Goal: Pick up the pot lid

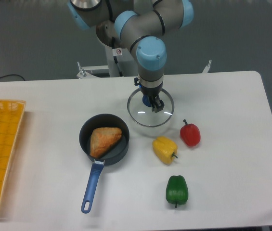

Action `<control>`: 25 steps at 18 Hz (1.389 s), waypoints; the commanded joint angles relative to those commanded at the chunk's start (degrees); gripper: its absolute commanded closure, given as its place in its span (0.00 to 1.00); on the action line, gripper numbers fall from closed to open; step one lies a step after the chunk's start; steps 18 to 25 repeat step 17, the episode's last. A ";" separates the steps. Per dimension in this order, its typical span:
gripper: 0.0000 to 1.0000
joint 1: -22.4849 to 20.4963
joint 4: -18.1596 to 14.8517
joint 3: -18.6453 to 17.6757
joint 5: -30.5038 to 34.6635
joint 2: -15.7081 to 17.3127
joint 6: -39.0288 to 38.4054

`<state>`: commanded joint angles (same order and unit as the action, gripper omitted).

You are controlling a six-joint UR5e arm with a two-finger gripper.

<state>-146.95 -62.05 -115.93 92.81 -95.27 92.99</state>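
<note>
The clear round pot lid (162, 118) with a blue knob (146, 100) is at the upper middle of the view, below the arm. My gripper (149, 98) comes down over its centre, and its fingers are shut on the knob, partly covering it. The lid looks slightly tilted and a little off the table.
Left of the lid is a black pan (84, 139) with a blue handle (93, 186), holding a brown piece. A yellow pepper (164, 149), red pepper (190, 134) and green pepper (177, 190) lie nearer. A yellow crate (1, 154) stands at far left.
</note>
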 joint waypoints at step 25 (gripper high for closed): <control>0.45 0.09 -0.09 0.97 0.00 0.09 -0.09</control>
